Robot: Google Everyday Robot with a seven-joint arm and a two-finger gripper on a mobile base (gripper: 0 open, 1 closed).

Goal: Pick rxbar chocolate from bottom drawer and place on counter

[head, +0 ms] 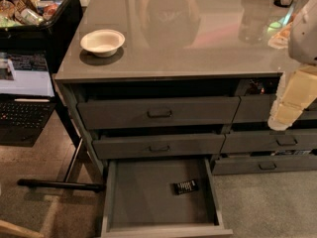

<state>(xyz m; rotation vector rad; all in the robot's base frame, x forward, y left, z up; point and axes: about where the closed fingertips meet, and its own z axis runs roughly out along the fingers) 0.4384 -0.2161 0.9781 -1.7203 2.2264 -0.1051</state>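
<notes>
The rxbar chocolate (185,186) is a small flat black bar with white lettering. It lies on the grey floor of the bottom drawer (148,202), right of the middle. The bottom drawer is pulled wide open, lowest of the left stack. The counter (198,38) is a glossy grey-brown slab over the drawer cabinet. My arm comes in at the right edge, and its cream-coloured end, the gripper (278,122), hangs in front of the right-hand drawers. It is well above and to the right of the bar and is not touching it.
A white paper bowl (102,41) stands on the counter's near left part. A black bin of snacks (34,9) and a laptop (25,98) are to the left. Two upper grey drawers (158,114) are slightly open. A black bar (59,184) lies on the floor at the left.
</notes>
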